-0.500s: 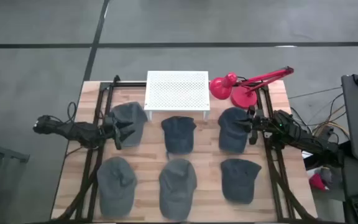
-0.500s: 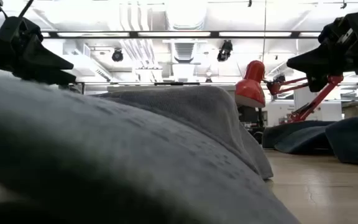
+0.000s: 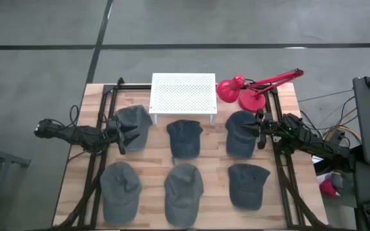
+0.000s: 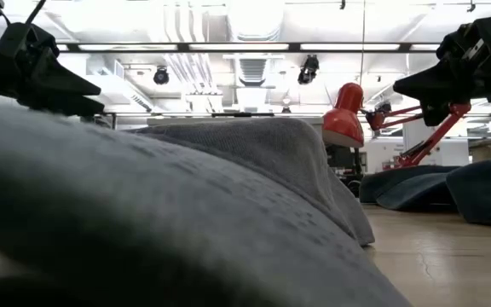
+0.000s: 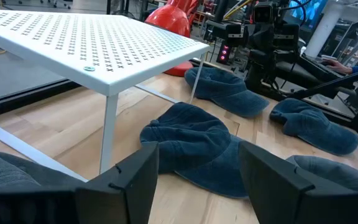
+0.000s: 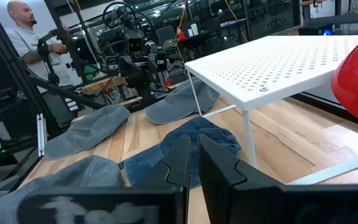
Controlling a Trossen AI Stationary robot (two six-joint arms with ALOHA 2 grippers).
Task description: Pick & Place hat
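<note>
Several grey and dark blue hats lie crown up on the wooden table (image 3: 153, 160), in a far row and a near row. My left gripper (image 3: 131, 135) hovers open above the far-left hat (image 3: 133, 120). In the left wrist view nothing is between its fingers (image 5: 194, 180), and the far-middle hat (image 5: 194, 146) lies ahead. My right gripper (image 3: 257, 131) hovers shut above the far-right hat (image 3: 239, 133). In the right wrist view (image 6: 194, 165) it faces the far-middle hat (image 6: 191, 140). The low view shows both grippers (image 4: 62, 85) (image 4: 424, 85) raised clear of the hats.
A white perforated rack (image 3: 183, 93) stands on thin legs at the far middle of the table. A red desk lamp (image 3: 243, 90) is at the far right. Dark rails (image 3: 98, 160) (image 3: 281, 167) run along both table sides. A person (image 6: 27, 37) stands beyond the table.
</note>
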